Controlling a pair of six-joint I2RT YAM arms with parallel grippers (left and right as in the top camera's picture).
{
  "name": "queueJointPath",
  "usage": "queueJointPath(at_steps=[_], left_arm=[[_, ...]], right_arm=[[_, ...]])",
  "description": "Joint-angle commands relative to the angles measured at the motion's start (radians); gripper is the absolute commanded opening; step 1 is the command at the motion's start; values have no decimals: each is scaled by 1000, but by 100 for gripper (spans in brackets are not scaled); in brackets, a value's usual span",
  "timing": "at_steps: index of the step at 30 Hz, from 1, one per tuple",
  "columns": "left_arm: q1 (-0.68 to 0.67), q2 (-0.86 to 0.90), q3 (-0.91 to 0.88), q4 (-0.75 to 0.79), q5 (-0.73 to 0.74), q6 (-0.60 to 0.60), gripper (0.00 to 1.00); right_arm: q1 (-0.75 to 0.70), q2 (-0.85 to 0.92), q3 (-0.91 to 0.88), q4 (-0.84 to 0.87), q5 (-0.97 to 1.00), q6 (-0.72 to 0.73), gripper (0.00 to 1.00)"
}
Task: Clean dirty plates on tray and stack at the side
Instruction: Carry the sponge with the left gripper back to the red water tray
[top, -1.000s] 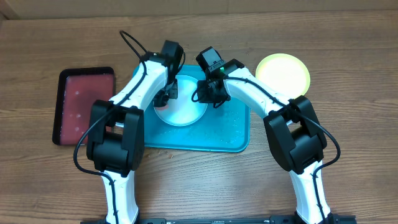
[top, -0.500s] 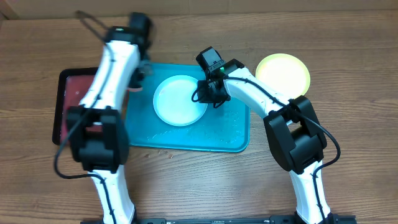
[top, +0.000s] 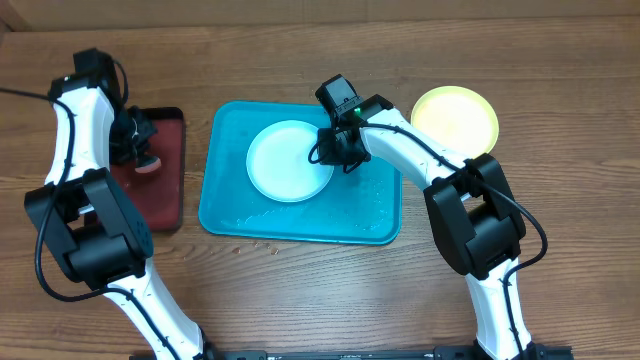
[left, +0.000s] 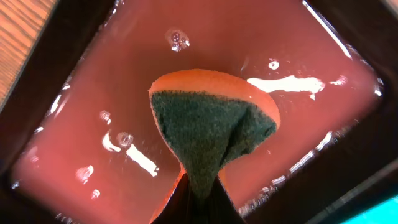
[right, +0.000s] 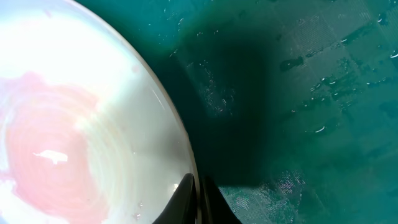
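Left pincer (left: 199, 198), clamped on an orange-and-green sponge (left: 211, 124), hung over the wet dark-red tray (top: 170, 195); right pincer (right: 198, 194) pinched the rim of the white plate (top: 288, 160) lying on the turquoise tray (top: 365, 215). Only the right wrist view revealed that plate's pink smear (right: 56, 155).

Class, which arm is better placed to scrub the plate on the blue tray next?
Left, likely: the left fingers hold the sponge over the red tray; the right fingers pinch the plate at its rim.
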Motion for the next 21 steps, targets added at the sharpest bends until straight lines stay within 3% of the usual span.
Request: queueJointPath(at_steps=[1,5,9,10,12,15,21], left_arm=[[0,-10,-69,51,45,-13,4],[-2,-10,-137,124,38,-13,10],[8,-10,-145,143,35,-13,8],[14,-10,-145,143,37,-13,10],[23,-10,-144,143,43,-14,31],[37,-11,-124,131,74,-5,31],[65,-11,58,-37,164,2,38]], right_arm=[[-7,-12,-5,10,32,-2,4],[-7,-12,-6,5,31,-2,4],[-7,-12,-6,0,32,-2,4],[-7,-12,-6,1,32,-2,4],[-7,-12,-6,2,32,-2,4],[-7,-12,-6,2,32,-2,4],[-7,-12,-6,2,32,-2,4]])
